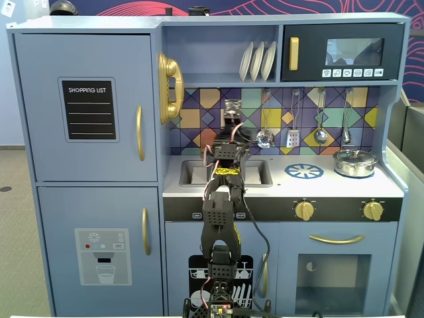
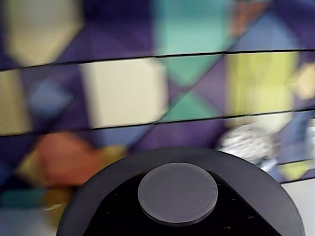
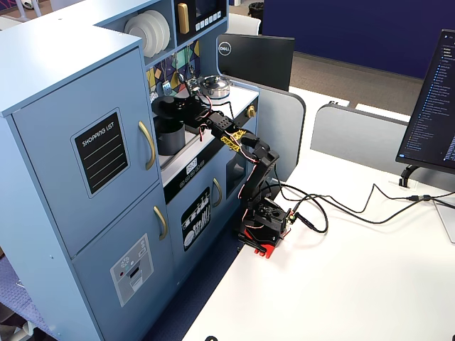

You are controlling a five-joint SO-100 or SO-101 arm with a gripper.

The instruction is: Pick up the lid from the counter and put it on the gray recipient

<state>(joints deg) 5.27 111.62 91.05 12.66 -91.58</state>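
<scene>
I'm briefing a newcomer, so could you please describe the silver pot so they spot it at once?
Start at the blue toy kitchen's counter. At its right end in a fixed view, beside the blue-and-white burner, stands the silver pot. It alone is shiny metal, low, with a glass lid.

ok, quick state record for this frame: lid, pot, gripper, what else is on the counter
lid: dark gray disc with round knob, close under the wrist camera
gray pot: at the sink, lid sitting on or just over it, contact unclear
gripper: at the lid, finger state hidden
silver pot: right end of counter, glass lid on
burner disc: bare
</scene>
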